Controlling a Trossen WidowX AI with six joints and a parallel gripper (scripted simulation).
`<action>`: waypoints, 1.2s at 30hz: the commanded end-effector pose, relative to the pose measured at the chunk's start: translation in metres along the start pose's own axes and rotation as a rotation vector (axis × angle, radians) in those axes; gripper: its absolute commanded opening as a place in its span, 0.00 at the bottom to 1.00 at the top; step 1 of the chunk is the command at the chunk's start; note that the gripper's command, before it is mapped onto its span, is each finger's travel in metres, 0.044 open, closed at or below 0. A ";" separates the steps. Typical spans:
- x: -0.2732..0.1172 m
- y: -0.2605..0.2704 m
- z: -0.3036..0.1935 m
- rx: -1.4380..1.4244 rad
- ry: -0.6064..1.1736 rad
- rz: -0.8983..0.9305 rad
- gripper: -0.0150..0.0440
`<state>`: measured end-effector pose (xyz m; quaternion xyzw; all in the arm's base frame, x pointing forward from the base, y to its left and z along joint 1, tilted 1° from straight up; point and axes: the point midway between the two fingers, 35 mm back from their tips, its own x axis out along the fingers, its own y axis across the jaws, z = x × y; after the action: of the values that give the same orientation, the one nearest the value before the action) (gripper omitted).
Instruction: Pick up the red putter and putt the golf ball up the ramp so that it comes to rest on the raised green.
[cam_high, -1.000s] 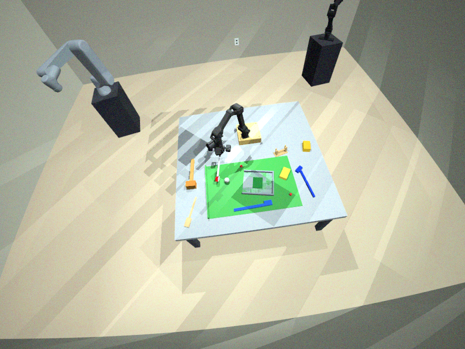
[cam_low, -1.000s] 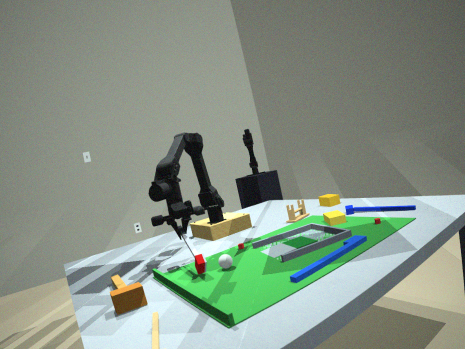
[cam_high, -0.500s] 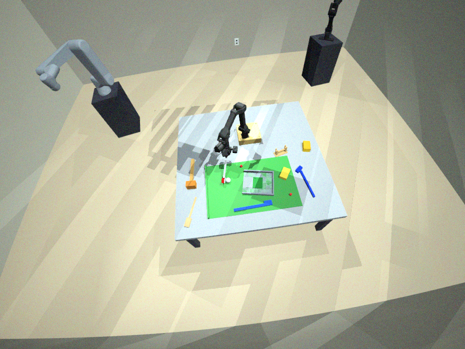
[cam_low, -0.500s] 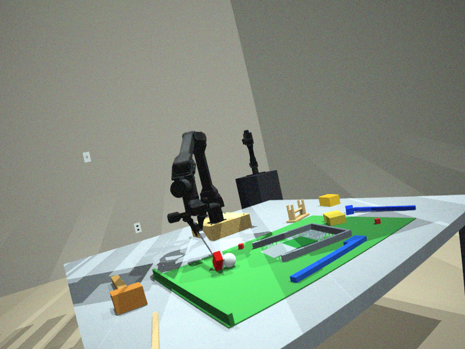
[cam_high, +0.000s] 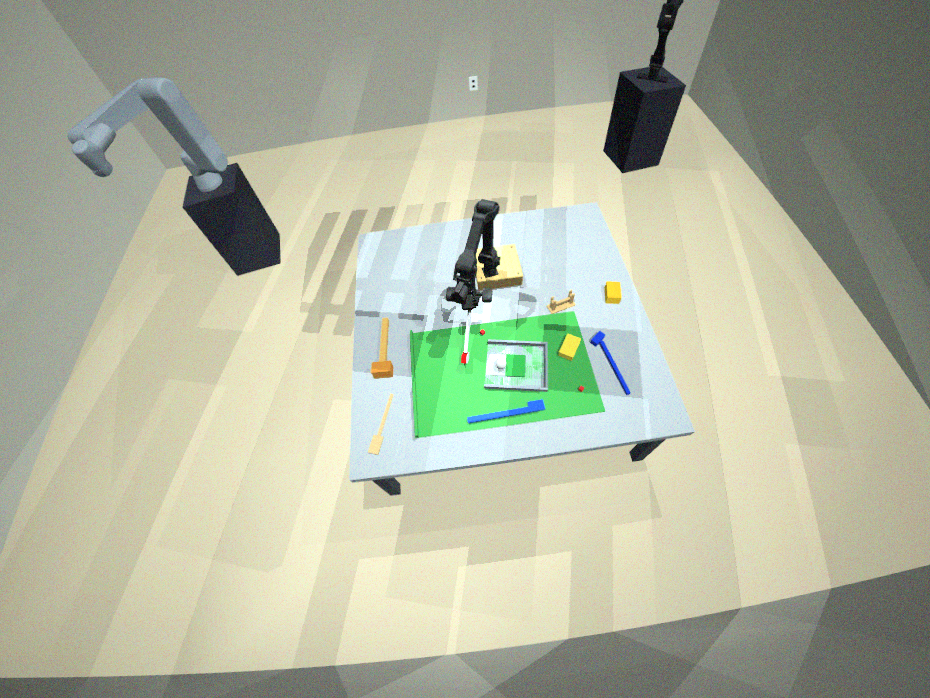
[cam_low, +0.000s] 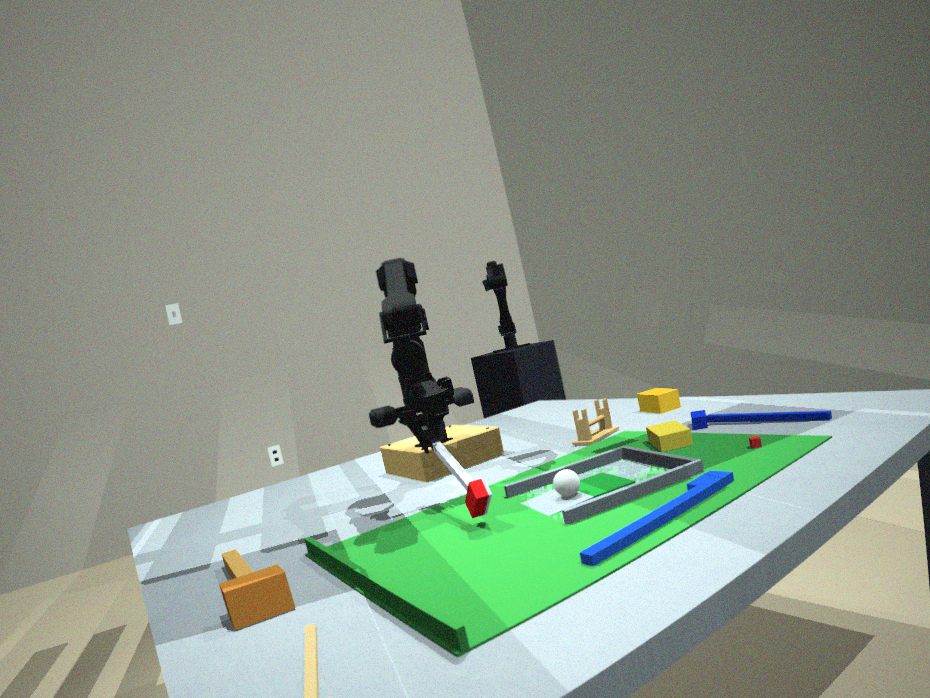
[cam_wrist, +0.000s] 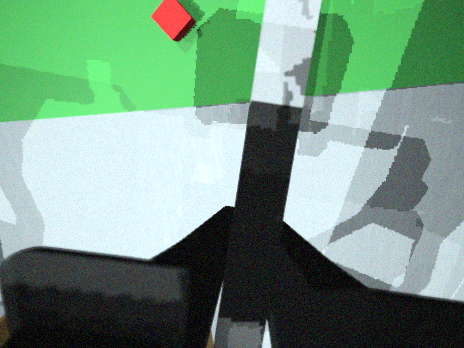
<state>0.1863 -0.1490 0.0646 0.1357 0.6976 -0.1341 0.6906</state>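
My gripper (cam_high: 468, 306) (cam_low: 430, 444) (cam_wrist: 247, 218) is shut on the red putter's dark grip. The putter's white shaft (cam_high: 467, 330) (cam_low: 454, 467) (cam_wrist: 284, 55) slants down to its red head (cam_high: 464, 358) (cam_low: 477, 498), which hangs just above the mat, left of the ramp. The head is out of the wrist view. The white golf ball (cam_high: 501, 362) (cam_low: 566, 483) is on the pale ramp (cam_low: 546, 505), inside the open left end of the grey walls (cam_high: 546, 365) (cam_low: 646, 492). The dark green square (cam_high: 518, 366) (cam_low: 612, 483) lies just right of the ball.
Small red cubes (cam_high: 482, 332) (cam_high: 580, 388) (cam_low: 754, 441) (cam_wrist: 173, 19) and a yellow block (cam_high: 569, 346) (cam_low: 668, 435) sit on the green mat (cam_high: 443, 405). A blue putter (cam_high: 503, 413) (cam_low: 653, 519) lies in front of the ramp. An orange mallet (cam_high: 382, 368) (cam_low: 256, 597) lies left. A wooden rack (cam_high: 561, 303) stands behind.
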 end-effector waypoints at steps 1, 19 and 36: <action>-0.024 -0.001 0.003 0.004 -0.027 -0.009 0.25; -0.036 0.000 0.001 0.000 -0.019 -0.006 0.25; -0.036 0.000 0.001 0.000 -0.019 -0.006 0.25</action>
<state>0.1872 -0.1496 0.1013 0.1329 0.6920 -0.1371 0.6962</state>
